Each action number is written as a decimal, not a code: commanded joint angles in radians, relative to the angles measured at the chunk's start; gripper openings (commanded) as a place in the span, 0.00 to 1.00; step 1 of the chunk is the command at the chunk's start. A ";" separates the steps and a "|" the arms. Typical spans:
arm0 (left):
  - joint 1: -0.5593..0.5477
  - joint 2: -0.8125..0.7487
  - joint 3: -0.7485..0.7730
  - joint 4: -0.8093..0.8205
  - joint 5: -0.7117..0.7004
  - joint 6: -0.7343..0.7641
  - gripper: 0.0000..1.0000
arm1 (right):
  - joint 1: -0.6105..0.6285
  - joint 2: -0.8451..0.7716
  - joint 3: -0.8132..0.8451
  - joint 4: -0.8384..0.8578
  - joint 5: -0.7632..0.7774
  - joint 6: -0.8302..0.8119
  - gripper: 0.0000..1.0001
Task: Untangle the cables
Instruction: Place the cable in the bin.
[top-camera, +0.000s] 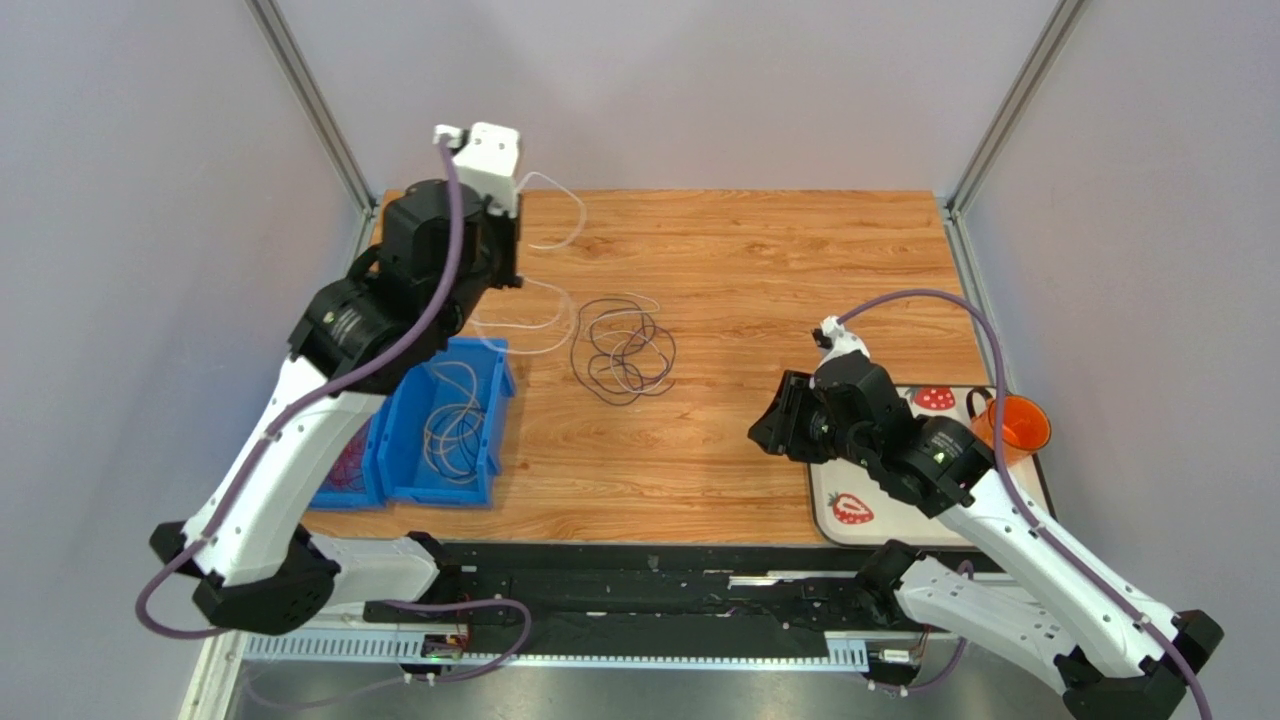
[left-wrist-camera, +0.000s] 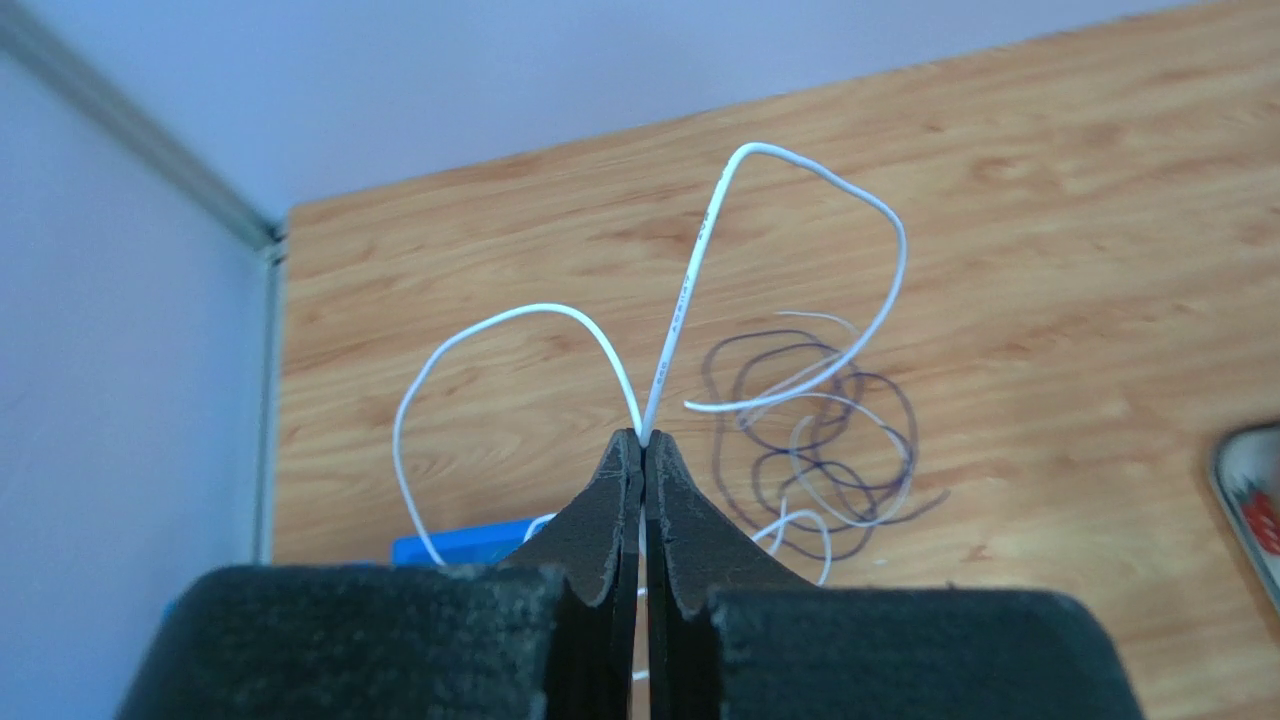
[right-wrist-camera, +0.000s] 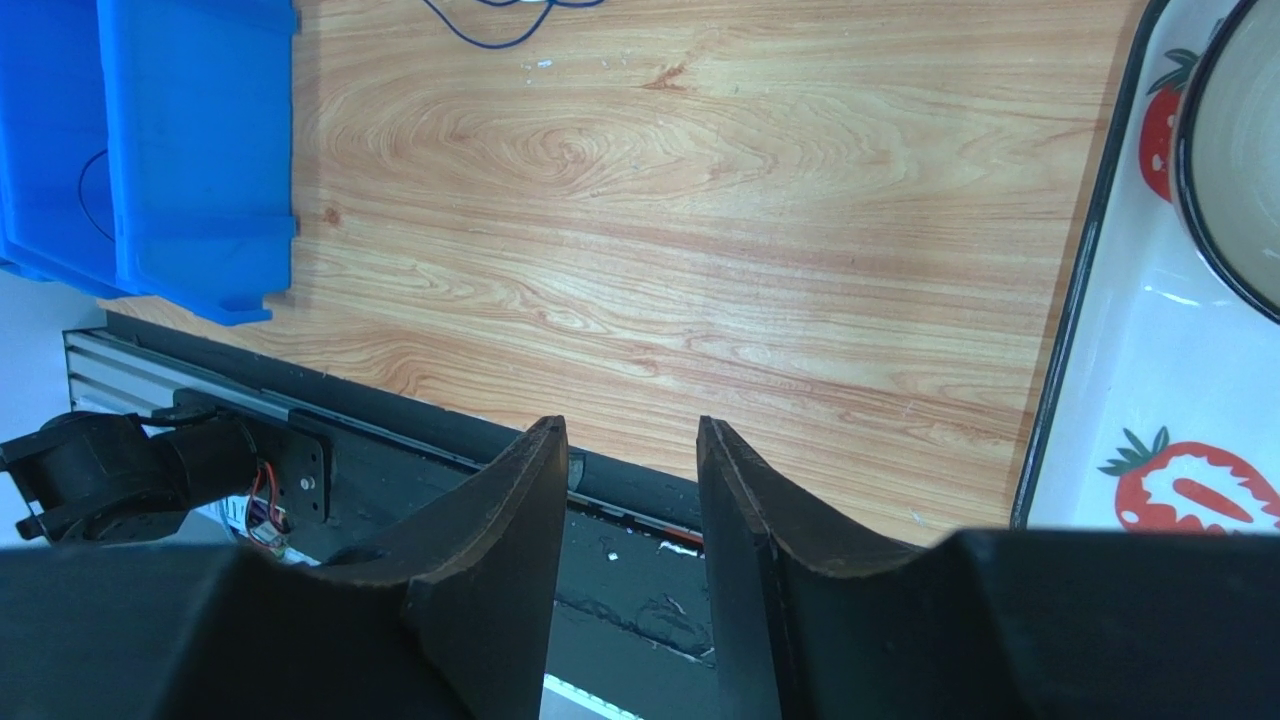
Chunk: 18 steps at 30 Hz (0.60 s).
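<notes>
top view: a white cable (top-camera: 582, 218) is seen raised at the upper left. a dark tangle (top-camera: 624, 353) lies at the centre of the table (top-camera: 781, 255), and more cables are seen in the blue bin (top-camera: 502, 393) at the left.

left wrist view: the left gripper (left-wrist-camera: 643, 444) is pinched shut on the white cable, with two loops springing above it. a white strand seems threaded through the dark tangle at the lower right.

right wrist view: the right gripper (right-wrist-camera: 631, 443) is held apart over the near table edge, with nothing between its fingers.

little danger is judged here: if the held white cable is pulled away, the tangle should not be dragged along or a knot tightened, since the cable is already free of it.
</notes>
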 joint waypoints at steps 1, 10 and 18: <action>0.033 -0.096 -0.077 -0.064 -0.268 -0.094 0.00 | -0.003 0.026 0.022 0.031 -0.027 0.010 0.40; 0.206 -0.197 -0.248 -0.134 -0.526 -0.243 0.00 | -0.001 0.096 0.046 0.039 -0.079 0.029 0.38; 0.401 -0.252 -0.358 -0.125 -0.542 -0.271 0.00 | 0.005 0.101 0.033 0.042 -0.079 0.068 0.38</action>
